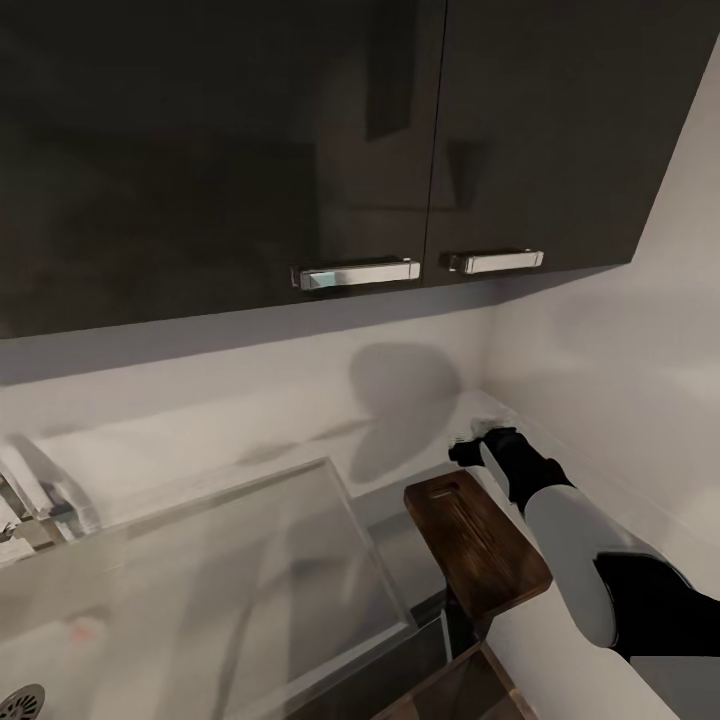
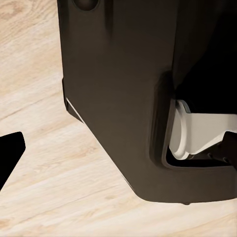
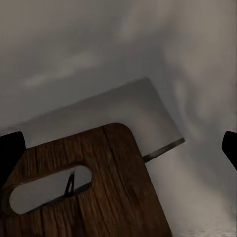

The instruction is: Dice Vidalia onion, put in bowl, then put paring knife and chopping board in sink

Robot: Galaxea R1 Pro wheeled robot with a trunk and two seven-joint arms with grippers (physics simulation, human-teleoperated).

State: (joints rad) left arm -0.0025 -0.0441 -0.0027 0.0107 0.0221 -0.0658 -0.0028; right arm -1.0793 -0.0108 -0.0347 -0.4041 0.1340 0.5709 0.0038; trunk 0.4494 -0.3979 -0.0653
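The chopping board [image 1: 477, 547] lies on the bench [image 1: 560, 640], just right of the sink [image 1: 200, 590], its handle slot toward the wall. In the right wrist view the chopping board [image 3: 94, 182] sits low between the right jaws [image 3: 121, 148], whose dark tips stand wide apart at the picture's two edges, touching nothing. In the head view the right arm reaches over the board's far corner toward the wall. The sink's drain [image 1: 22, 700] is cut off at the corner. The left wrist view looks down past the robot's dark base [image 2: 128, 98] at a pale wooden floor [image 2: 49, 187]; two dark tips show, so the left jaws stand wide apart.
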